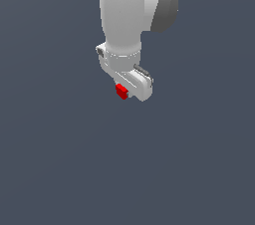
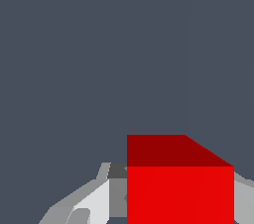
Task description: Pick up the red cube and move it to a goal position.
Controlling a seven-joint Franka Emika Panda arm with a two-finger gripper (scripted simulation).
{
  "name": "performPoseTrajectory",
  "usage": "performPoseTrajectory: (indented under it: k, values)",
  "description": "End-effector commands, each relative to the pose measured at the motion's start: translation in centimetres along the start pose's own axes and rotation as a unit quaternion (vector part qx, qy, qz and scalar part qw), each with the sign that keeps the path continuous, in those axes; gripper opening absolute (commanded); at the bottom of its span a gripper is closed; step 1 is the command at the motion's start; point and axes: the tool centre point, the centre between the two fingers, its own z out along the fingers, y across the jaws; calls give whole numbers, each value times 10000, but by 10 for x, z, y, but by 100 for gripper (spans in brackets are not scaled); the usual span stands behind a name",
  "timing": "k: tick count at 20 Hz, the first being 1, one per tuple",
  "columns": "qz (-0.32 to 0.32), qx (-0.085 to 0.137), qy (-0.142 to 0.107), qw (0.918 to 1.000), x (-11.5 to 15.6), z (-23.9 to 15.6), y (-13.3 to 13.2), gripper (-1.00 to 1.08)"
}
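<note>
The red cube is small and bright red, and it sits between the fingers of my white gripper at the lower end of the arm in the exterior view. The gripper is shut on the cube and holds it above the plain grey ground. In the wrist view the cube fills the area between the grey-white fingers, which press against its sides. Only part of the cube shows past the gripper body in the exterior view.
The white arm hangs down from the top of the exterior view. Around it is only a uniform dark grey surface, with no other objects or goal marker visible.
</note>
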Motion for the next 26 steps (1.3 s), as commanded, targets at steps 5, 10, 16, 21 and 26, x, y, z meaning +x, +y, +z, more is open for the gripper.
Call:
performPoseTrajectory:
  k: [5, 10, 16, 21, 26]
  values:
    - [-5, -3, -1, 10000, 25, -54, -3, -100]
    - [-8, -2, -2, 10000, 41, -88, -6, -100]
    - [-11, -1, -3, 10000, 58, -121, -9, -100]
    - [-14, 0, -4, 10000, 69, -143, -11, -100]
    - [-14, 0, -4, 10000, 77, -158, -13, -100]
